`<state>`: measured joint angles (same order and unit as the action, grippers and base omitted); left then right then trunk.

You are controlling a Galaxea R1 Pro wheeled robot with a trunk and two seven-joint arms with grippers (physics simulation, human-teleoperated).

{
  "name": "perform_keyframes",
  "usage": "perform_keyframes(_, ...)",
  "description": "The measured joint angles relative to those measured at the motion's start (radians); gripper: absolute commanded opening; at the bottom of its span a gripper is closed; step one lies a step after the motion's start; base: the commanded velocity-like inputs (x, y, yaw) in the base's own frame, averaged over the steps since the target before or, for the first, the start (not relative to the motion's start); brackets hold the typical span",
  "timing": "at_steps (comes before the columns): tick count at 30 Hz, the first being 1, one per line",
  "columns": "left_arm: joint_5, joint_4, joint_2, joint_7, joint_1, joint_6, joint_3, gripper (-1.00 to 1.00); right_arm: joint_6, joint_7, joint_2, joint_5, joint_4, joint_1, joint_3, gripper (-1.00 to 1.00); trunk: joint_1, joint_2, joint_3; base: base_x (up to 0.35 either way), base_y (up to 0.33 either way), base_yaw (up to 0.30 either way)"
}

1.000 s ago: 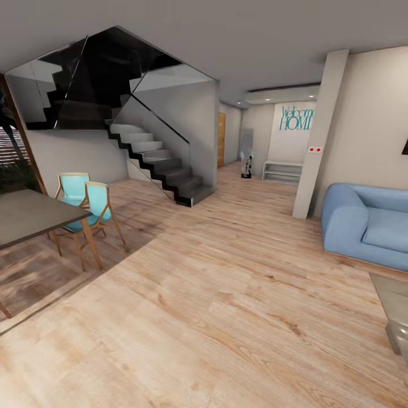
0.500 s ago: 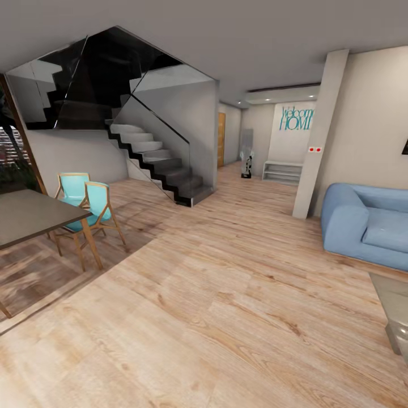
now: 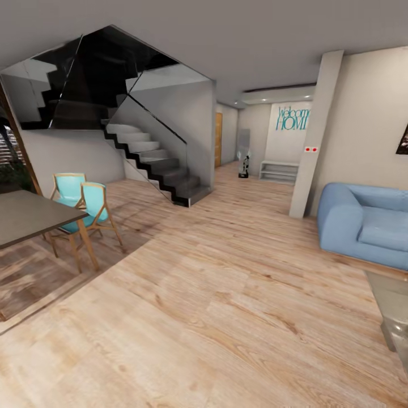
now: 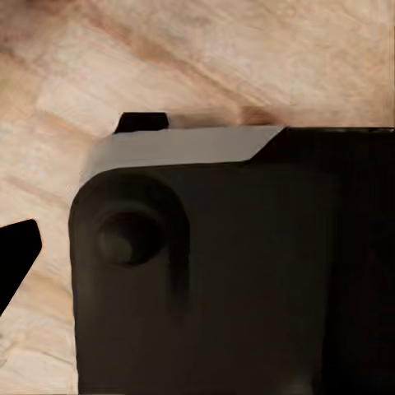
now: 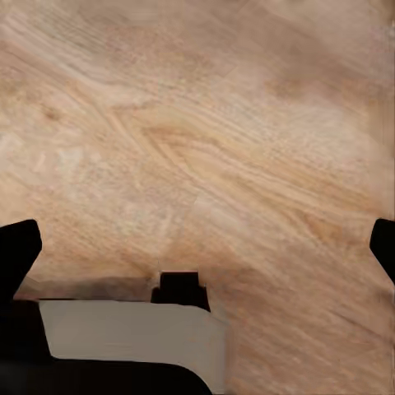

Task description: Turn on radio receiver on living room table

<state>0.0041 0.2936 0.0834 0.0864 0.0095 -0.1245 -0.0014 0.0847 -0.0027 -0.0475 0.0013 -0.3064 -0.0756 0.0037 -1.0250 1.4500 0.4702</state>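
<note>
The radio receiver is out of view. A corner of the low glossy grey-beige table shows at the right edge of the head view, in front of the blue sofa of the living room. In the right wrist view my right gripper hangs open over the wooden floor, its dark fingertips far apart with nothing between them. In the left wrist view my left gripper has one fingertip out at the picture's edge, as when open. Its other fingertip blends into the robot's dark body below.
A dark dining table with teal chairs stands at the left. A staircase with glass panels rises behind it. A pillar stands beside the sofa, with a hallway beyond. Wide wooden floor lies ahead.
The whole head view has shifted a little: the camera has turned slightly right, so the sofa, pillar and stairs sit a bit further left. Nothing in the room has moved.
</note>
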Motion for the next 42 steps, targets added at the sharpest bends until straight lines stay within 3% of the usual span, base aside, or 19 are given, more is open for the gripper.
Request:
perform_keyframes(1,0.001,0.193,0.0,0.001,0.0,-0.008,0.0,1.0,0.0,0.0,-0.006,0.001,-0.107,-0.005,0.0,1.0,0.0,0.0,0.0,0.0,0.0,-0.248)
perform_keyframes(2,0.0,0.287,0.0,0.002,-0.002,-0.009,0.0,1.0,0.001,0.0,-0.01,0.0,-0.098,-0.001,0.0,1.0,0.0,0.0,0.0,0.0,0.0,-0.254)
perform_keyframes(11,-0.001,0.3,-0.006,0.003,0.0,0.062,0.001,1.0,0.0,0.002,-0.023,0.0,-0.115,-0.001,0.001,1.0,0.0,0.0,0.0,0.0,0.0,-0.273)
perform_keyframes(25,-0.003,0.3,-0.022,0.009,0.0,0.065,0.003,1.0,-0.001,0.007,-0.032,0.0,-0.12,-0.001,0.001,1.0,0.0,0.0,0.0,0.0,0.0,-0.279)
perform_keyframes(42,-0.006,0.3,-0.024,0.01,0.0,0.065,0.003,1.0,-0.001,0.009,-0.038,0.002,-0.123,-0.001,0.001,1.0,0.0,0.0,0.0,0.002,-0.024,-0.279)
